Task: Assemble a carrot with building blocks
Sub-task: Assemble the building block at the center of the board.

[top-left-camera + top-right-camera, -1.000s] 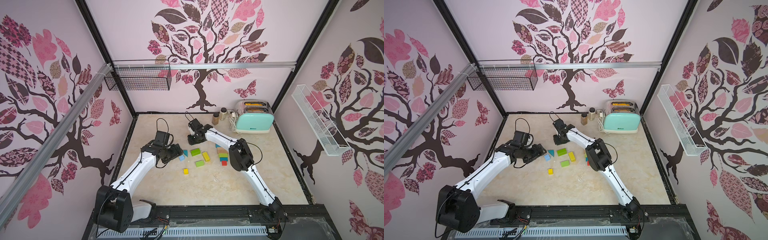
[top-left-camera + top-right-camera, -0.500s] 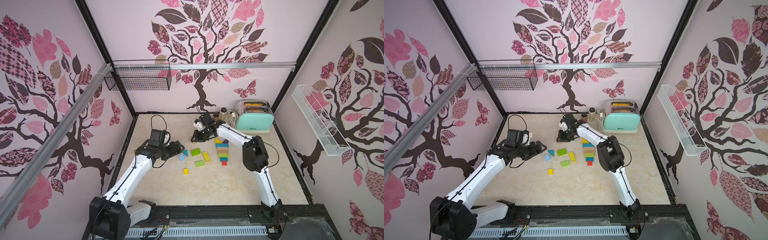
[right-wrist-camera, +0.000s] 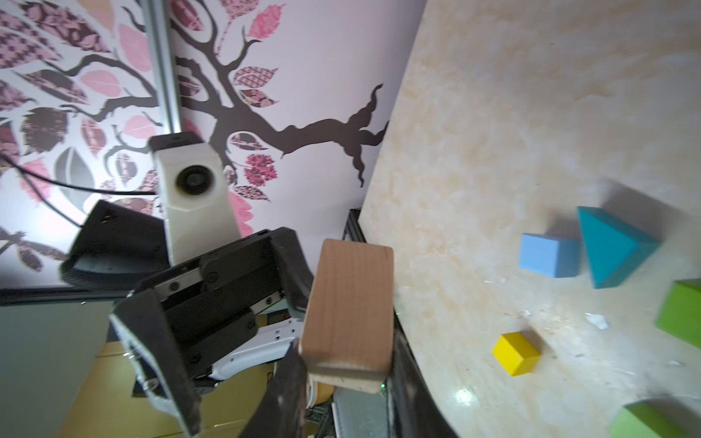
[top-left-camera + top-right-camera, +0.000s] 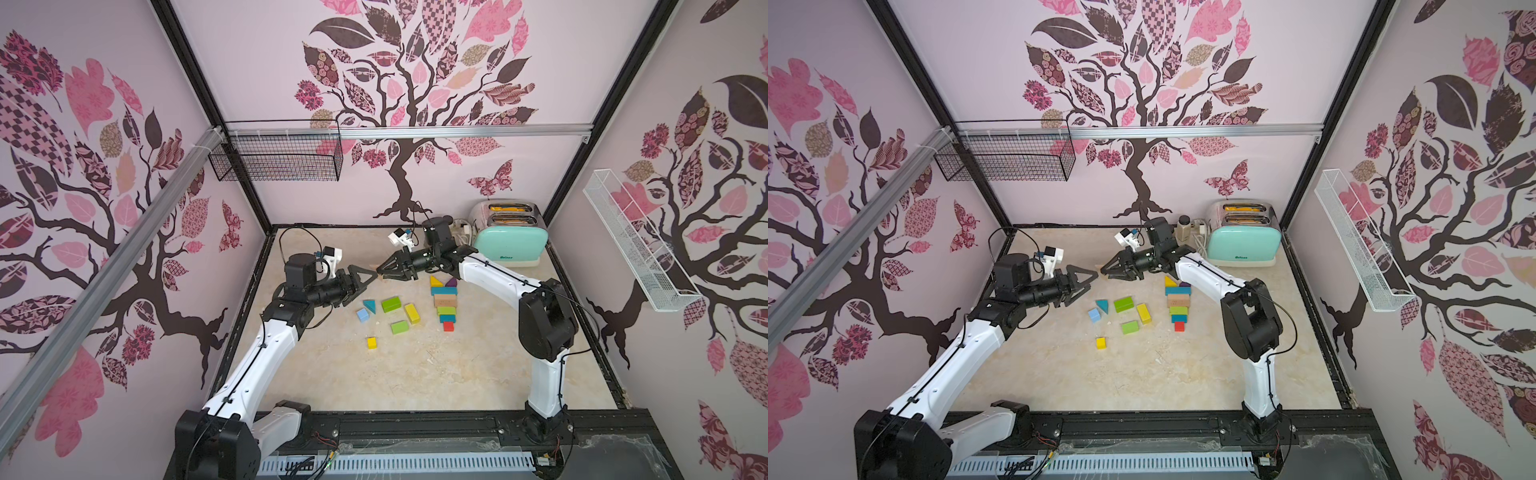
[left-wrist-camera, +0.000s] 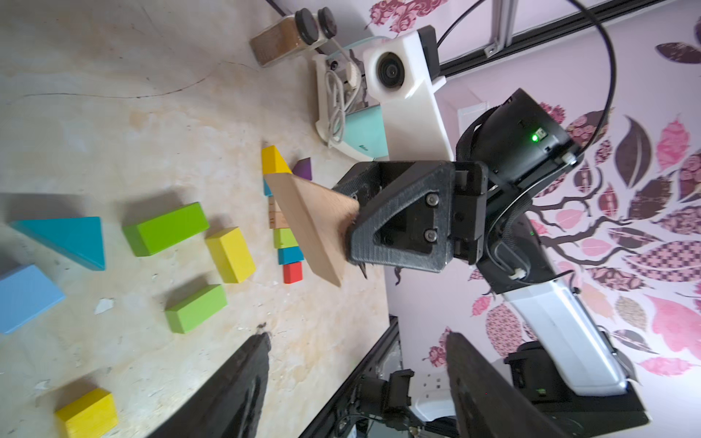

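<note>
Right gripper (image 5: pixel 351 223), pinching the tan block (image 5: pixel 307 223), has swung up to meet my spread left gripper (image 5: pixel 356 341): a mid-air handover, I judge.

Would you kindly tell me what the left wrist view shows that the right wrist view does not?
Only the left wrist view: the column of blocks, the toaster and the right gripper shut on the tan block. Only the right wrist view: the left gripper, jaws open. Both: the tan block, teal wedge, light blue block and small yellow cube.
</note>
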`<action>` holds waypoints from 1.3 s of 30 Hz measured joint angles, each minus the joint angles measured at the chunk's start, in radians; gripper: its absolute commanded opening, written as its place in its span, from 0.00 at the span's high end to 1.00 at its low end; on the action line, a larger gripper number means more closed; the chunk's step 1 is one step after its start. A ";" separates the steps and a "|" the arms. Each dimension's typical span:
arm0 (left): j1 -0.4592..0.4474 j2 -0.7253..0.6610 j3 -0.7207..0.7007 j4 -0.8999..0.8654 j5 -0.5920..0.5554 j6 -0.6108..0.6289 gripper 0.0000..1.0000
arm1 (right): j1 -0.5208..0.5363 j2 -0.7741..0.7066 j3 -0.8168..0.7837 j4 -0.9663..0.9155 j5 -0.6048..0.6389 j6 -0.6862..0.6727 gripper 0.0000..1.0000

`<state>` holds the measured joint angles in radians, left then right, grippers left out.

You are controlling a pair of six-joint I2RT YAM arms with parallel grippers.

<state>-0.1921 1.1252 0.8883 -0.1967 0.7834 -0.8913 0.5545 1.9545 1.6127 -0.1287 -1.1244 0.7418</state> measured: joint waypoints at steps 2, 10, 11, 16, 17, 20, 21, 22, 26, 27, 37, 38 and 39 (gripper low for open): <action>0.002 0.000 0.000 0.036 0.015 -0.027 0.29 | -0.002 -0.027 -0.010 0.080 -0.032 0.067 0.84; 0.051 -0.016 0.006 0.124 0.034 -0.132 0.20 | 0.005 -0.096 -0.065 0.240 -0.105 0.187 0.84; 0.052 -0.016 0.009 0.138 0.034 -0.143 0.20 | 0.011 -0.099 -0.074 0.255 -0.111 0.201 0.83; 0.052 -0.002 0.012 0.245 0.045 -0.234 0.26 | 0.033 -0.099 -0.119 0.351 -0.128 0.288 0.83; 0.052 0.008 0.012 0.276 0.049 -0.256 0.28 | 0.037 -0.099 -0.127 0.368 -0.129 0.306 0.83; 0.052 0.024 0.010 0.341 0.053 -0.308 0.37 | 0.044 -0.099 -0.140 0.437 -0.133 0.370 0.83; 0.052 0.024 0.005 0.357 0.054 -0.322 0.39 | 0.045 -0.099 -0.140 0.463 -0.133 0.393 0.83; 0.053 0.024 0.000 0.376 0.056 -0.337 0.41 | 0.044 -0.099 -0.140 0.495 -0.133 0.420 0.83; 0.053 0.018 -0.034 0.423 0.057 -0.376 0.44 | 0.044 -0.092 -0.140 0.634 -0.133 0.530 0.83; 0.053 0.016 -0.040 0.436 0.056 -0.385 0.45 | 0.044 -0.085 -0.140 0.666 -0.135 0.562 0.83; 0.054 0.012 -0.047 0.471 0.055 -0.417 0.59 | 0.045 -0.006 -0.140 0.922 -0.128 0.786 0.84; 0.054 0.012 -0.048 0.474 0.054 -0.417 0.60 | 0.045 -0.005 -0.140 0.930 -0.128 0.791 0.84; 0.054 0.012 -0.050 0.477 0.053 -0.419 0.62 | 0.045 -0.005 -0.140 0.936 -0.128 0.796 0.84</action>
<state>-0.1379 1.1374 0.8379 0.2806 0.8364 -1.3102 0.5991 1.9495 1.4727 0.8070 -1.2526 1.5379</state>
